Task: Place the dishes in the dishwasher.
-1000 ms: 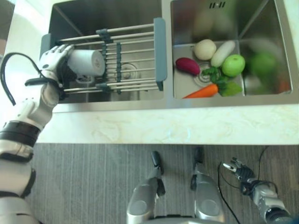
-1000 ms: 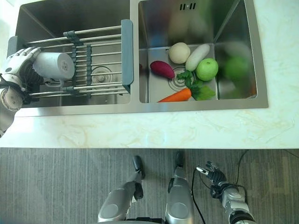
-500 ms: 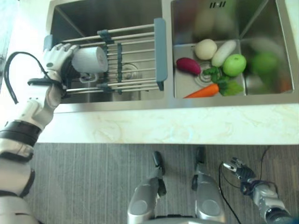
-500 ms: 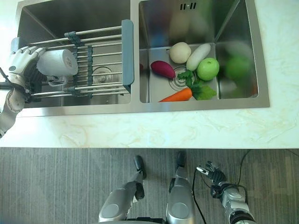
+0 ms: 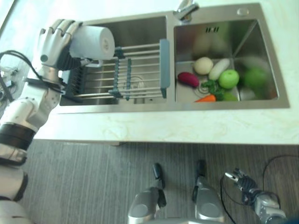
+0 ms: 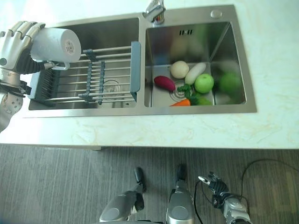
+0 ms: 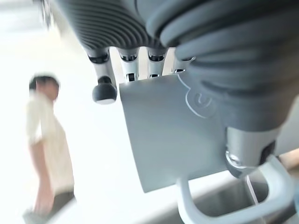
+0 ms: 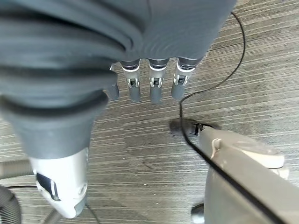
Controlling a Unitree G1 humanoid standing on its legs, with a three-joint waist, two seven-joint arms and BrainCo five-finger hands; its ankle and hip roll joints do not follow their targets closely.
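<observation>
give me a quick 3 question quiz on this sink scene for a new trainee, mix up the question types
1. True or false: the left hand has its fingers curled round the white mug.
2. Multiple choice: where is the drying rack? A) across the left basin B) in the right basin C) on the countertop
3. Short answer: name two of the items lying in the right basin.

Key
1. True; the left wrist view shows fingers and thumb wrapped round the mug.
2. A
3. Any two of: carrot, green apple, purple vegetable, round pale vegetable, long white vegetable.
</observation>
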